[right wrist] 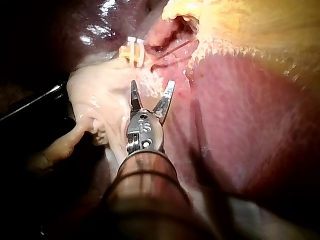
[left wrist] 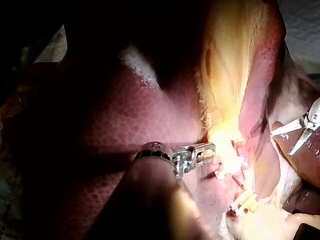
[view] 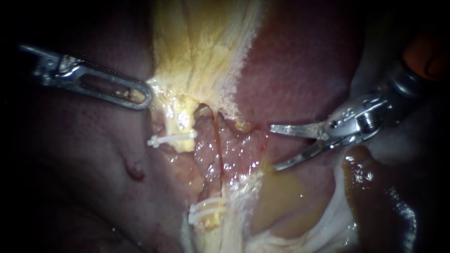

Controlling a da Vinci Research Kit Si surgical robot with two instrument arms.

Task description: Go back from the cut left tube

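The cut left tube [view: 183,125] is seen as two yellow stumps. The upper stump is crossed by a single clip [view: 171,139], white and slightly tilted. The lower stump, well below that clip, is closed by a pair of clips [view: 206,212]. Between the stumps only raw, glistening pink tissue is seen — the ends lie apart. Up and to the left of the single clip, the left instrument [view: 143,97] is seen with its jaws pressed together on the edge of the yellow tissue [view: 201,47]. Well to the right of the single clip, the right instrument [view: 275,147] is held clear of the tube — its two blades are spread and nothing is gripped, with the liver [view: 300,70] behind them.
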